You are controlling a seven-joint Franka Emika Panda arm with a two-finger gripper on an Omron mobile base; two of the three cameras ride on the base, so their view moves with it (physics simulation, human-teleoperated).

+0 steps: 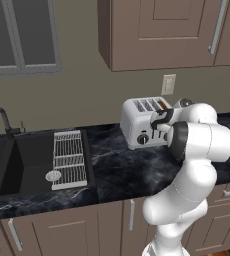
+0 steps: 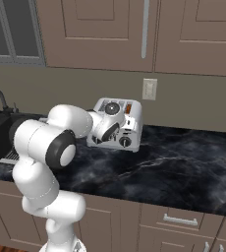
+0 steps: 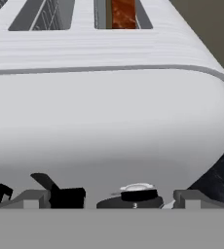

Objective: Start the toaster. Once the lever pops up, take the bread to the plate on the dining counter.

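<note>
Gripper [image 3: 111, 197] spread fully wide, holding nothing, close against the toaster's [image 3: 109, 126] front.

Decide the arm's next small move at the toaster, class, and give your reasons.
Probably ease the open gripper down onto a black lever on the toaster front and press it. The bread already sits in a slot, and the hand is close against the toaster's front.
</note>
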